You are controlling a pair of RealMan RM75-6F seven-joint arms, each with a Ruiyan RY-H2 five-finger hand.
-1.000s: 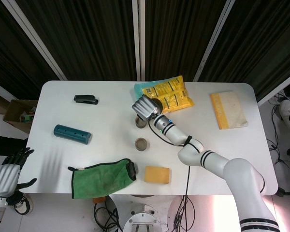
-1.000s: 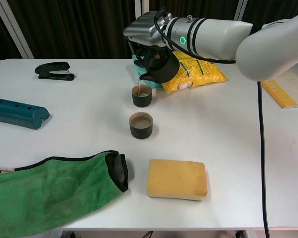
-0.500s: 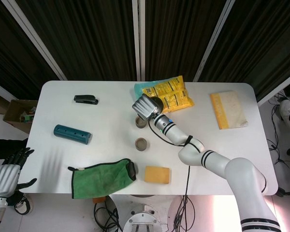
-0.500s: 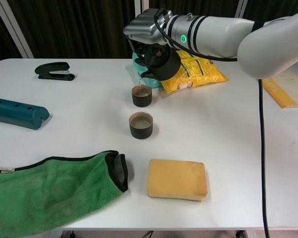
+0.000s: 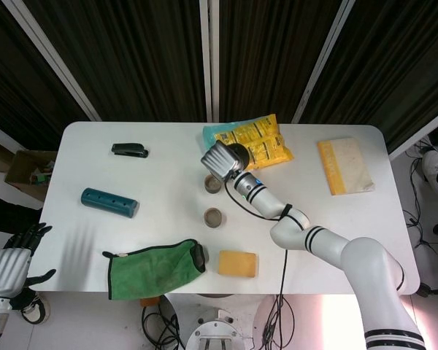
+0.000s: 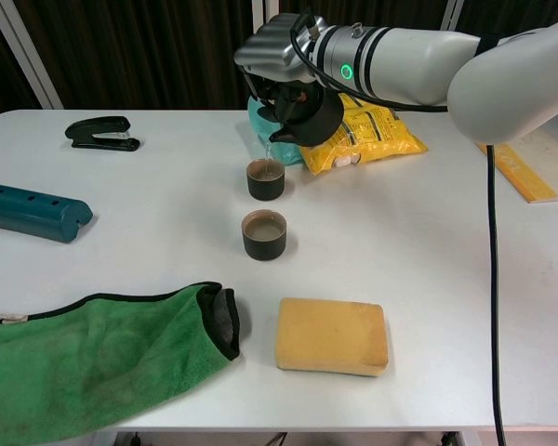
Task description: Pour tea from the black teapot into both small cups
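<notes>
My right hand (image 6: 284, 51) (image 5: 220, 159) grips the black teapot (image 6: 305, 116), which is tilted with its spout down over the far small cup (image 6: 266, 178) (image 5: 213, 184). A thin stream of tea runs from the spout into that cup, which holds clear tea to well below its rim. The near small cup (image 6: 264, 234) (image 5: 214, 217) stands just in front of it, also holding tea. My left hand (image 5: 7, 267) hangs off the table's left front corner, fingers apart and holding nothing.
A yellow snack bag (image 6: 367, 130) on a teal pouch lies behind the teapot. A yellow sponge (image 6: 331, 335) and green cloth (image 6: 93, 358) lie near the front edge. A teal case (image 6: 33, 211) and black stapler (image 6: 102, 133) sit at left, a yellow booklet (image 5: 344, 165) at right.
The right hand has held the teapot nearly in place while it keeps pouring. The tea level in the far cup has risen. My left hand has not moved.
</notes>
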